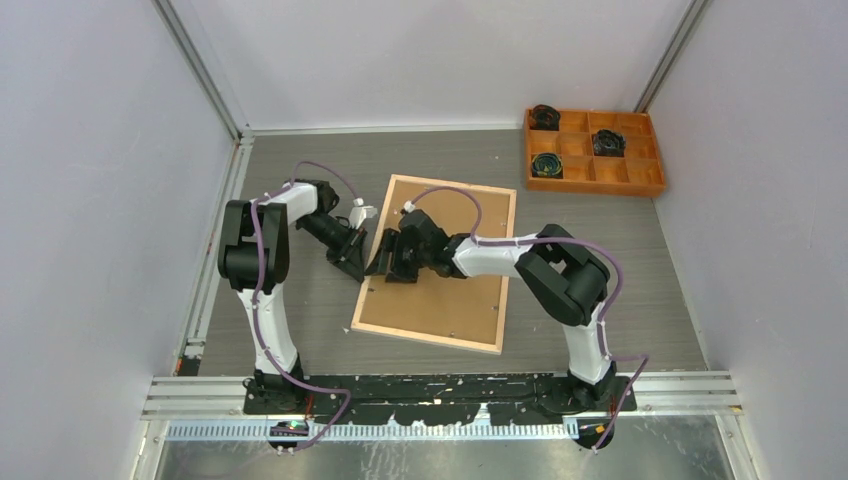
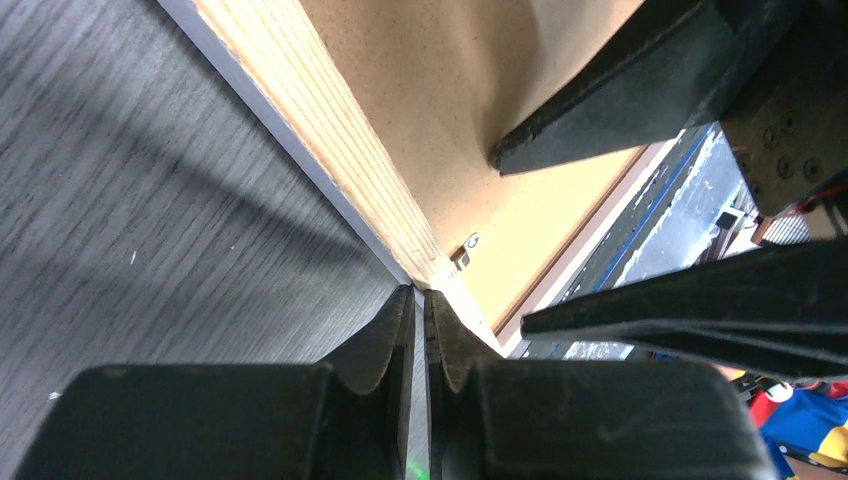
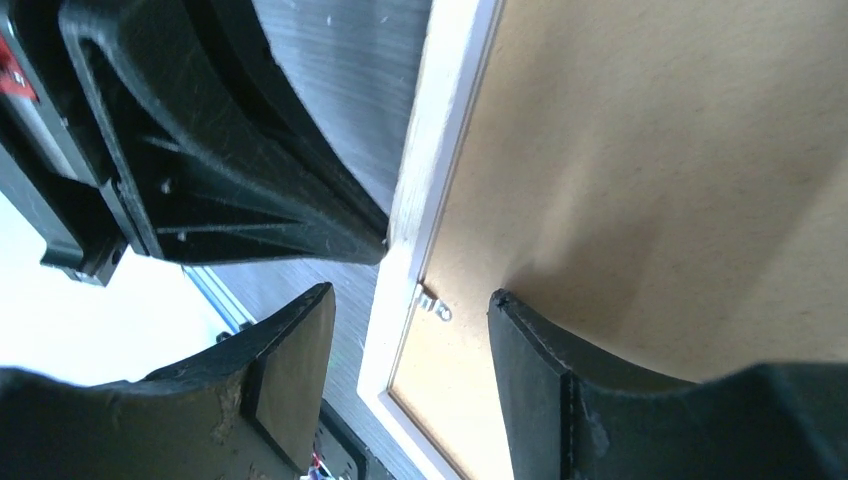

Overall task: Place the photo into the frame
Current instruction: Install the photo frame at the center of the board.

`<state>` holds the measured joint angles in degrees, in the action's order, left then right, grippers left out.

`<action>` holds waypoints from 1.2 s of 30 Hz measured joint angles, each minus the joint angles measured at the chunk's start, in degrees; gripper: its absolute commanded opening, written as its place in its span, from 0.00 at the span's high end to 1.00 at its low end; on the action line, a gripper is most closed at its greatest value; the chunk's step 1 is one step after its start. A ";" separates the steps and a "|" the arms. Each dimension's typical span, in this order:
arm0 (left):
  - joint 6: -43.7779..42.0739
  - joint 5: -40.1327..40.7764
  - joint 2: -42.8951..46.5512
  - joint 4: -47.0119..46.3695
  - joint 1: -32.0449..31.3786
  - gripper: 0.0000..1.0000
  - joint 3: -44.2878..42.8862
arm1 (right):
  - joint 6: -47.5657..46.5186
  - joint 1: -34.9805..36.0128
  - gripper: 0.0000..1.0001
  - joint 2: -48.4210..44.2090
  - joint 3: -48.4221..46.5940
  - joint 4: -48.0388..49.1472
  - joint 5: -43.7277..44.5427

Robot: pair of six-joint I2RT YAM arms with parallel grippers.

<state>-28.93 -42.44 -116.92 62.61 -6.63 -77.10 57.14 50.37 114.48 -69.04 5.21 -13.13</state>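
Frame (image 1: 455, 182) back-up on worktop (image 1: 640, 270), backing board (image 3: 650, 150) inside | left gripper (image 2: 420, 295) closed, tips touching rail | right gripper (image 3: 410, 298) open, rail and clip (image 3: 432, 303) between fingers

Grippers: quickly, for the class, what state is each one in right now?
Left gripper: closed, tips at the frame rail, nothing seen between them.
Right gripper: open, fingers straddling the frame rail, holding nothing.
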 measured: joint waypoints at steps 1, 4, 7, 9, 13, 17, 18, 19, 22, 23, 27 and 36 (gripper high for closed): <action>0.00 0.00 0.00 0.00 0.00 0.91 0.00 | 0.00 0.28 0.36 0.00 0.00 0.07 -0.11; 0.00 0.02 0.00 0.00 0.00 0.91 0.00 | 0.00 1.97 0.36 0.00 0.02 0.11 -0.96; 0.02 0.02 0.00 0.00 0.00 0.91 0.00 | 0.00 3.74 0.36 0.02 0.02 -0.04 -1.95; 0.02 0.00 0.00 0.00 0.00 0.91 0.00 | 0.02 4.63 0.36 0.04 0.02 -0.15 -2.58; 0.04 0.00 0.00 0.00 0.00 0.91 0.00 | 0.02 5.11 0.34 0.13 0.00 -0.09 -3.37; 0.04 -0.02 0.00 0.11 0.00 0.90 -0.04 | 0.00 2.67 0.29 -0.68 0.70 -0.11 -3.63; 0.04 0.00 0.00 0.26 0.02 0.89 -0.15 | -0.02 1.46 0.29 -1.57 1.36 -0.52 -3.52; 0.02 0.07 0.00 0.39 0.11 0.87 -0.46 | -0.09 -0.20 0.29 -2.78 2.08 -1.03 -3.54; 0.24 0.00 0.00 0.63 0.46 0.83 -2.49 | -0.92 -7.54 0.28 -6.99 2.82 -2.89 -3.28; 0.50 -0.04 0.00 0.61 0.59 0.82 -3.43 | -1.38 -9.68 0.28 -7.89 2.69 -3.08 -3.23; 3.82 -0.46 -1.18 0.13 1.18 0.78 -10.05 | -3.56 -18.12 0.29 -8.00 -1.68 -5.70 -2.82; 10.80 -3.06 -12.94 -2.25 1.40 0.78 -22.40 | -6.49 -20.98 0.34 7.39 -17.88 -10.25 -5.03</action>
<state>-18.13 -45.50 -129.86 60.36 -5.23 -99.50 50.65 29.39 121.86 -86.91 -5.04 -18.15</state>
